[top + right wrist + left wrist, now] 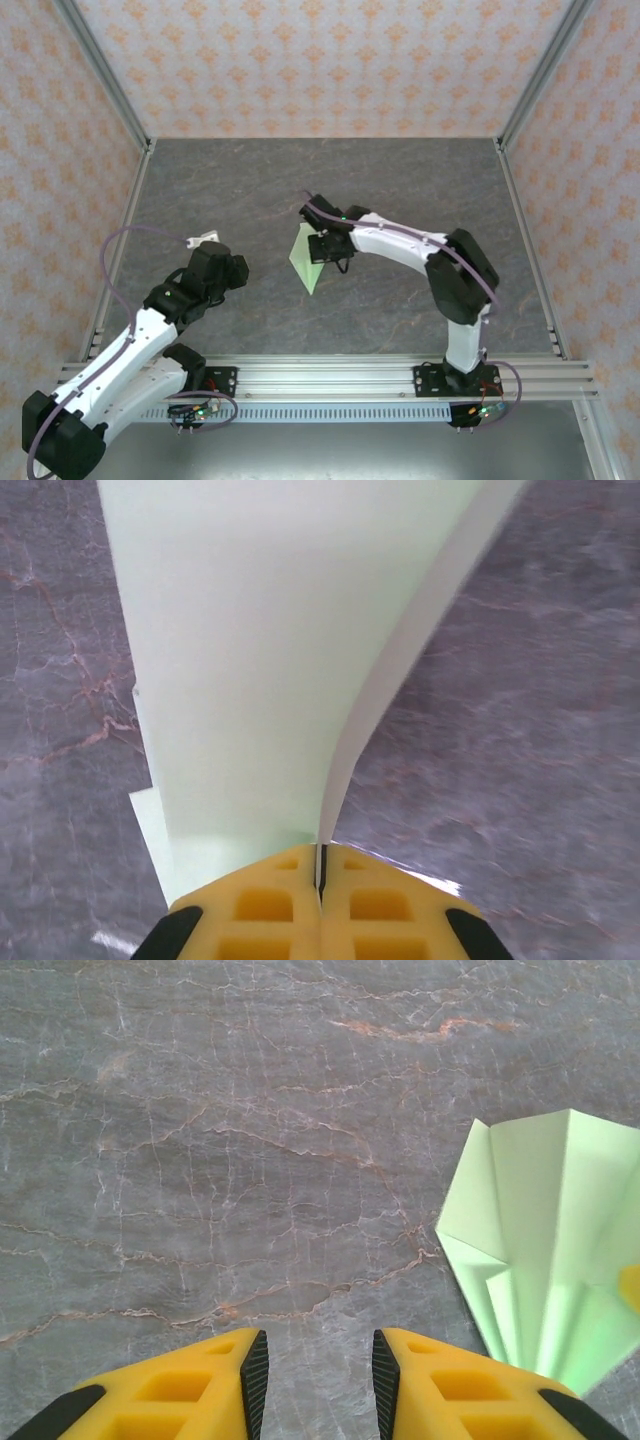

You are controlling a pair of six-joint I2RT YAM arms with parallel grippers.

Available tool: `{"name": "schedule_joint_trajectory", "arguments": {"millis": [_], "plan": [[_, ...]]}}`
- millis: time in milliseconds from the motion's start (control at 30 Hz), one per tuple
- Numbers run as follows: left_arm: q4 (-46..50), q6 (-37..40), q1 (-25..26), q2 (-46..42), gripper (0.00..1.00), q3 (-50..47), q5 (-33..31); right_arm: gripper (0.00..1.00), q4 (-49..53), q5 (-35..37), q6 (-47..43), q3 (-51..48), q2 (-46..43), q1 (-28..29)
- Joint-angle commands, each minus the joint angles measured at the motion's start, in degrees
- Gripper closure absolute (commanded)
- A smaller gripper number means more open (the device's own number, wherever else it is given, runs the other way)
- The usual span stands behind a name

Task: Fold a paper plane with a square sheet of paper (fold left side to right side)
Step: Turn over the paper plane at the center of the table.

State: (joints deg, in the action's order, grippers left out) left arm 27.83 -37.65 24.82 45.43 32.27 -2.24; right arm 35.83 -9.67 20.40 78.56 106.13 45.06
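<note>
Paper plane (250,660) (partly folded, pale green) pinched at edge by right end effector (321,868). Left end effector (320,1365) parted, empty, held over table (200,1160).

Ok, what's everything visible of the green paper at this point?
The paper is thin, pale green and plain, folded into a narrow pointed shape with diagonal creases. It sits mid-way across the grey marbled table, its point toward the arms' bases. One layer curves upward, its edge pinched in the shut jaws of the right gripper.

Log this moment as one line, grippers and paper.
left gripper: open, empty, beside paper plane | right gripper: shut on raised edge of paper plane
</note>
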Motion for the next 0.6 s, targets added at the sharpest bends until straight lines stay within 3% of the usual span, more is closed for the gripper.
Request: {"name": "schedule_joint_trajectory", "arguments": {"millis": [0, 100, 233, 300, 367, 467, 567], "plan": [[-1.14, -0.14, 0.32, 0.74, 0.65, 1.19, -0.06, 0.95, -2.87, -7.34, -6.20, -5.68, -5.91, -5.31], [-2.56, -0.06, 0.32, 1.86, 0.65, 1.55, 1.11, 0.95, -5.33, -14.31, -11.32, -11.47, -7.85, -11.08], [-3.67, -0.06, 0.32, 3.55, 0.65, 2.39, 1.89, 0.88, -4.22, -15.77, -15.11, -14.12, -6.76, -17.86], [-3.75, 0.02, 0.32, 4.20, 0.65, 3.00, 2.06, 0.81, -1.66, -10.13, -15.51, -13.40, -7.23, -19.65], [-3.90, 0.16, 0.32, 4.66, 0.65, 3.47, 2.15, 0.67, 3.47, -0.81, -15.61, -10.64, -7.32, -19.74], [-4.41, 0.54, 0.32, 5.47, 0.62, 4.24, 2.17, 0.63, 11.52, 8.52, -15.37, -5.51, -6.62, -19.46], [-4.97, 1.25, 0.32, 6.55, 0.59, 5.31, 2.76, 0.63, 14.48, 10.41, -14.92, -3.79, -8.20, -17.24]]}}
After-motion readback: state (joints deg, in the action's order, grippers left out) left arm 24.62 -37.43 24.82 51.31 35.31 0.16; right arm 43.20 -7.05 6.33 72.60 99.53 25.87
